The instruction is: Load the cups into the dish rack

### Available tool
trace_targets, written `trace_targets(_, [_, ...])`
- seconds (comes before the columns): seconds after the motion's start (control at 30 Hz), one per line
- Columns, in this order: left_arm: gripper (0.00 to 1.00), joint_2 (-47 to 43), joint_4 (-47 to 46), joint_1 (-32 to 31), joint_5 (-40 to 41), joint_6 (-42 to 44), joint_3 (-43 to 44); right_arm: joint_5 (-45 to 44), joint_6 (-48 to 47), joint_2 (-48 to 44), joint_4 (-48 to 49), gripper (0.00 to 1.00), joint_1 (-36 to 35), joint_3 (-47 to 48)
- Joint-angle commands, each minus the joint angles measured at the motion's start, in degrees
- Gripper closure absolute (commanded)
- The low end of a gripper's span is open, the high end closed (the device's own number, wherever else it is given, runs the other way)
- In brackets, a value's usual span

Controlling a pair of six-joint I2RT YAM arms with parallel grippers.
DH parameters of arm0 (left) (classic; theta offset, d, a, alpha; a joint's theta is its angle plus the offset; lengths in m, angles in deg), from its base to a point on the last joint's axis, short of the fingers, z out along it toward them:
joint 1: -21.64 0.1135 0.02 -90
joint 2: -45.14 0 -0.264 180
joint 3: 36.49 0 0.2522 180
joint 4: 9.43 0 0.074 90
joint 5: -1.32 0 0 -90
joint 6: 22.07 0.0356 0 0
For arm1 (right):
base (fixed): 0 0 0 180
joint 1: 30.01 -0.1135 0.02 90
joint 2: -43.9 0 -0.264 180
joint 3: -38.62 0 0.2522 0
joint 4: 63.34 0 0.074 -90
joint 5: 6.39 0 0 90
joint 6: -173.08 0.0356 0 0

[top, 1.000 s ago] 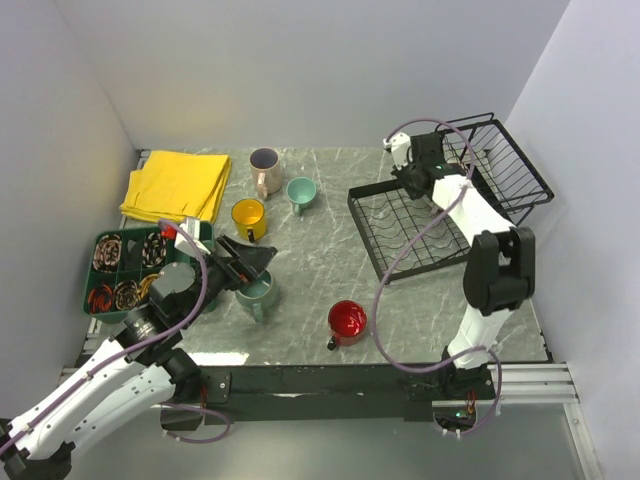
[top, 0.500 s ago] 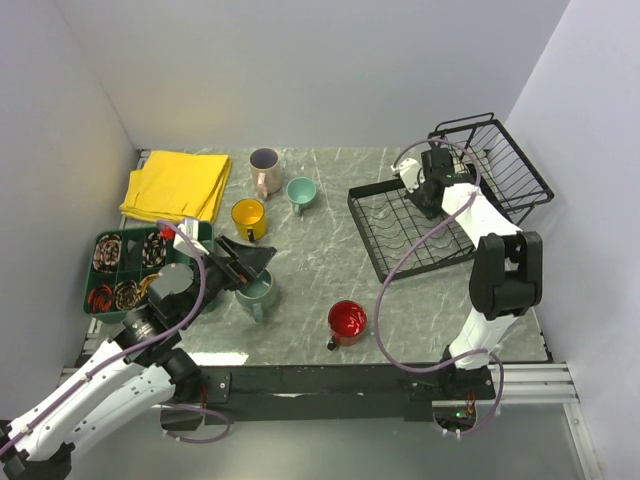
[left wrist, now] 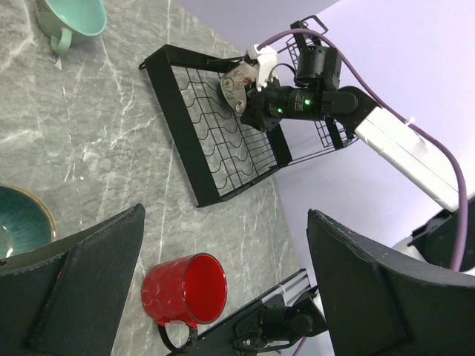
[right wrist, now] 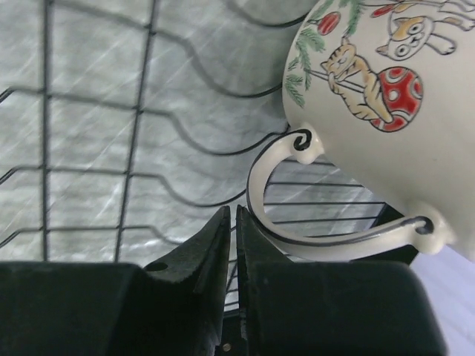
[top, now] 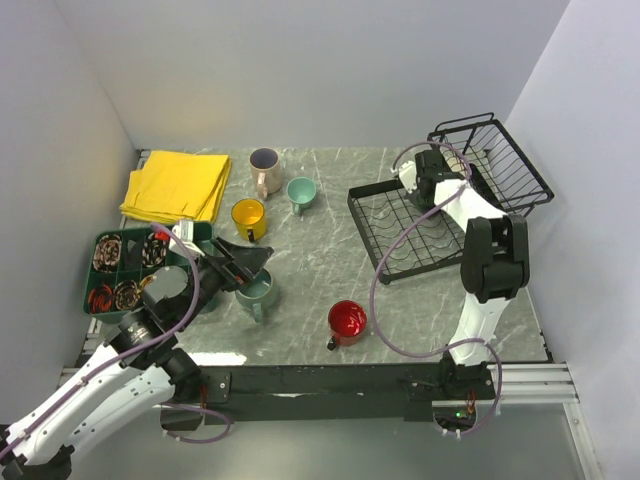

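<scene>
In the overhead view the black dish rack (top: 367, 236) lies in the right half of the frame, with its taller basket (top: 497, 160) at the upper right. The right gripper (right wrist: 231, 216) is over the far end of the flat grid, close to the basket. Its jaws are pressed together with nothing between them, just left of the curled handle of the cat mug (right wrist: 371, 96). This is a cream mug painted with cats, and it fills the upper right of the right wrist view with rack wires behind it; whether it rests on the wires I cannot tell. Five other mugs stand on the marble table (top: 320, 255), outside the rack. The pink mug (top: 265, 168) is at upper centre, the teal mug (top: 301, 191) just right of it, and the yellow mug (top: 248, 217) below them. The grey-green mug (top: 258, 294) is at lower centre-left and the red mug (top: 347, 321) near the bottom centre. The left gripper (top: 257, 267) is high above the table, jaws spread wide and holding nothing. A yellow cloth (top: 178, 185) lies at the upper left, and a green tray (top: 98, 270) sits at the left edge.
</scene>
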Motion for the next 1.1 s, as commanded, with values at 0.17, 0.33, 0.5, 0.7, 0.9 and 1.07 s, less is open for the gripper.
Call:
trace_targets(0.17, [0.04,-0.5,0.3,-0.1,0.5,1.0,0.0,-4.1,0.9,2.0,3.4,0.84,2.7,6.0])
trace_targets(0.33, [0.04,-0.3,0.6,-0.1,0.4,1.1,0.3,-1.7,1.1,2.4,1.5,0.84,2.8,7.7])
trace_targets(0.5, [0.02,-0.1,2.5,-0.1,1.6,1.7,1.3,9.5,0.2,-5.3,-1.1,0.82,0.7,2.4])
trace_targets(0.7, [0.01,7.0,7.6,0.2,8.1,5.7,7.7,24.8,5.4,-18.6,-4.9,0.81,-3.4,-2.4])
trace_targets(0.9, [0.01,22.0,9.1,14.0,-2.6,11.0,16.6,40.7,14.9,-32.3,-3.0,0.53,-3.4,-6.0])
trace_targets(1.07, [0.01,34.8,11.9,27.3,-11.5,10.1,23.3,47.9,21.0,-44.3,4.4,0.18,-2.9,-14.1])
